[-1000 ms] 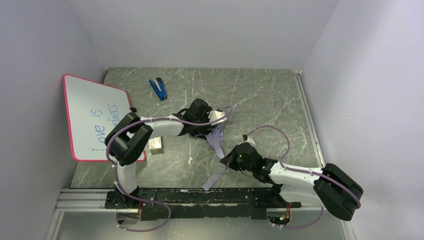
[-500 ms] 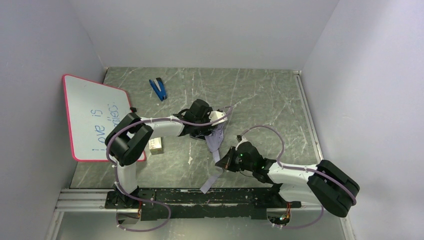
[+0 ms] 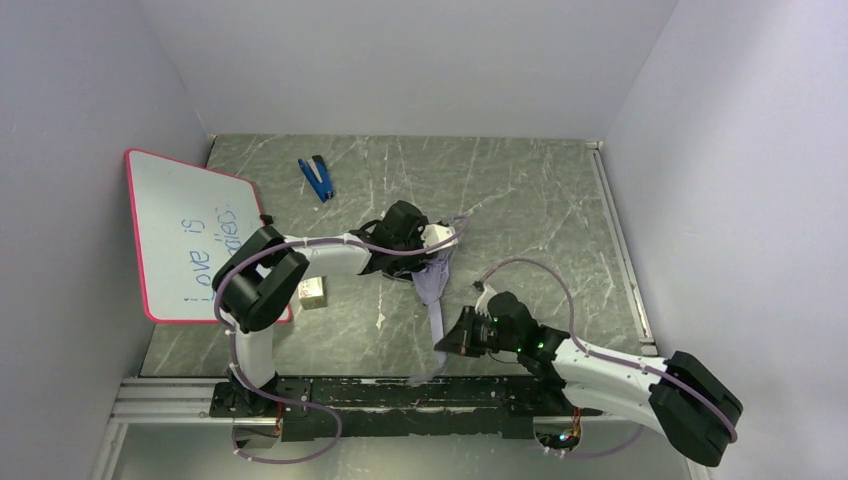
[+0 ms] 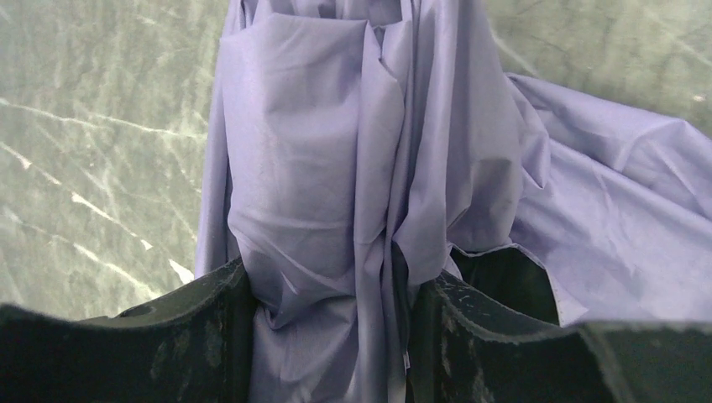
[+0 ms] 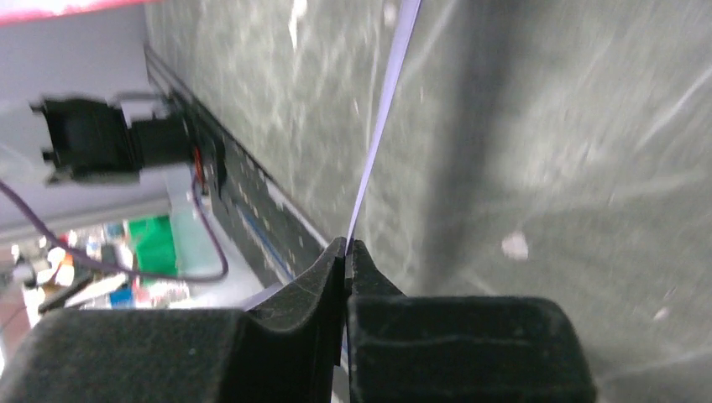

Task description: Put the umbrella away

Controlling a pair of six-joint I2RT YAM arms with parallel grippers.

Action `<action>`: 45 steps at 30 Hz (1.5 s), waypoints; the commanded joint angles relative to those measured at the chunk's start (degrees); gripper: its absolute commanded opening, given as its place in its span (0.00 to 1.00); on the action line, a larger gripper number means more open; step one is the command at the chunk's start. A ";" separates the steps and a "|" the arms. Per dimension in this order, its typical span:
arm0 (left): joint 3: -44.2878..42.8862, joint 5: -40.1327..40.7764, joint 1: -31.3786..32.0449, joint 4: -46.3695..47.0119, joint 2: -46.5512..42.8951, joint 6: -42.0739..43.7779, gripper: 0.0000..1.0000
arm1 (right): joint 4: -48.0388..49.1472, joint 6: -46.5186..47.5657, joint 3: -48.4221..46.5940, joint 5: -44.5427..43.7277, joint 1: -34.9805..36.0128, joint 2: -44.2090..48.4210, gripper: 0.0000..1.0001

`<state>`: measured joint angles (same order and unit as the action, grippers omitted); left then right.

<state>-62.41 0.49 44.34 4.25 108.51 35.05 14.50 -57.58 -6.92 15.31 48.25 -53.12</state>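
Observation:
The umbrella (image 3: 432,277) is a bundle of pale lavender fabric at the table's middle. My left gripper (image 3: 418,268) is shut on its gathered folds; the left wrist view shows the fabric (image 4: 336,193) filling the space between the fingers (image 4: 201,336). The long closure strap (image 3: 437,322) runs taut from the bundle toward the near edge. My right gripper (image 3: 447,343) is shut on the strap; in the right wrist view the thin strap (image 5: 382,126) rises from the pinched fingertips (image 5: 332,260). Shaft and handle are hidden.
A whiteboard (image 3: 185,232) with a pink rim leans at the left wall. A blue stapler (image 3: 316,178) lies at the back left. A small pale box (image 3: 312,290) sits by the left arm. The black rail (image 3: 400,395) runs along the near edge.
My right gripper has moved toward the near edge with the strap, pulling it straight and taut. The left gripper has stayed on the fabric bundle.

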 commanded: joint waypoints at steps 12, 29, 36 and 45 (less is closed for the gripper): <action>0.63 8.72 -1.80 0.55 3.82 1.33 0.05 | -11.24 1.63 2.74 11.76 1.58 2.09 0.13; 3.61 7.96 0.95 3.04 3.12 5.49 0.05 | -31.66 6.14 -5.84 -1.59 1.55 7.28 0.37; 4.43 7.76 1.63 4.22 2.66 5.91 0.05 | -46.96 4.42 -16.85 -23.19 1.58 10.03 0.51; 9.76 6.67 3.29 10.36 -0.32 7.99 0.05 | -41.04 6.54 -25.79 -31.84 -2.50 0.62 0.57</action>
<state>-57.12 8.29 46.59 15.42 108.64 41.21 -28.71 -53.67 -28.10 -11.46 48.86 -45.39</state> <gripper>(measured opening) 0.545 0.563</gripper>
